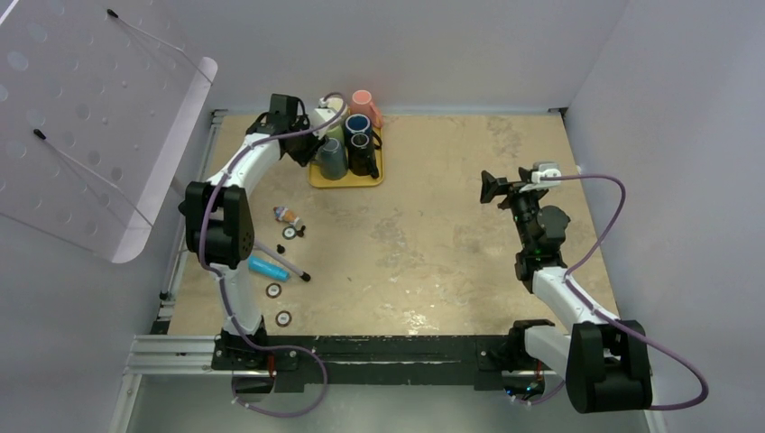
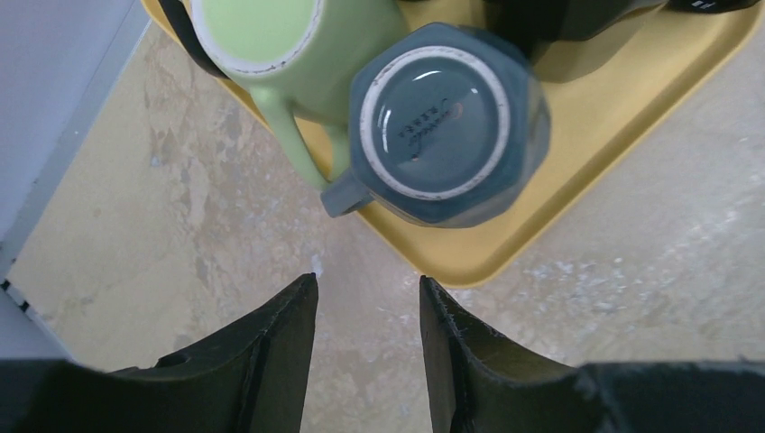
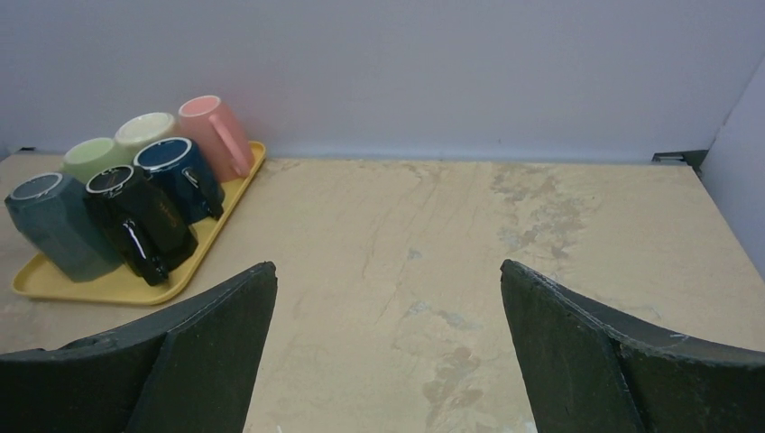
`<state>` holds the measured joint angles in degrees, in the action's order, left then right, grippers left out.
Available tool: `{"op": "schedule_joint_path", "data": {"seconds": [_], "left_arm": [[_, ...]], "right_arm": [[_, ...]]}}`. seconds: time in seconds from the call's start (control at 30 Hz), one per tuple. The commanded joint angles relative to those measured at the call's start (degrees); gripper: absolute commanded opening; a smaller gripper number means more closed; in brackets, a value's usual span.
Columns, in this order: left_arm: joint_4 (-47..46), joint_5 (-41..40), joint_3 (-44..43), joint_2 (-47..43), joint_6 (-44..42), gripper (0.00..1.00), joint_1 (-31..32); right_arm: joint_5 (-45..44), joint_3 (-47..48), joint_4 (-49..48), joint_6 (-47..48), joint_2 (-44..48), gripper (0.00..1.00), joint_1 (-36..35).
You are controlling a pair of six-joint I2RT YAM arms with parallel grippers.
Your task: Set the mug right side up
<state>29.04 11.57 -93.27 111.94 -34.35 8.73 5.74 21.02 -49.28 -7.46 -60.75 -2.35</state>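
The upside-down mug (image 2: 442,122) is grey-blue and faceted. It stands on its rim at the near left corner of the yellow tray (image 2: 469,262), base ring up and handle turned toward the camera in the left wrist view. It shows in the top view as the mug (image 1: 331,160) and in the right wrist view as the mug (image 3: 59,225). My left gripper (image 2: 368,284) hovers just off the tray's corner, short of the handle, open with only table between its fingers. Far to the right, my right gripper (image 3: 388,271) is wide open and holds nothing; the top view also shows it (image 1: 487,188).
The tray (image 1: 347,180) also carries a green mug (image 2: 271,36), a black mug (image 3: 140,216), a navy mug (image 3: 176,176), a cream mug (image 3: 149,128) and a pink mug (image 3: 212,126). A blue cylinder (image 1: 266,267), small rings (image 1: 273,290) and a small figure (image 1: 287,215) lie near the left arm.
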Motion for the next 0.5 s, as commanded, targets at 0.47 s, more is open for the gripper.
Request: {"op": "schedule_joint_path", "data": {"seconds": [0.47], "left_arm": [[6.5,9.2,-3.2,1.6,-15.6,0.52,1.4]], "right_arm": [[3.9,2.4,-1.5,-0.2,-2.3,0.98,-0.2]]}}
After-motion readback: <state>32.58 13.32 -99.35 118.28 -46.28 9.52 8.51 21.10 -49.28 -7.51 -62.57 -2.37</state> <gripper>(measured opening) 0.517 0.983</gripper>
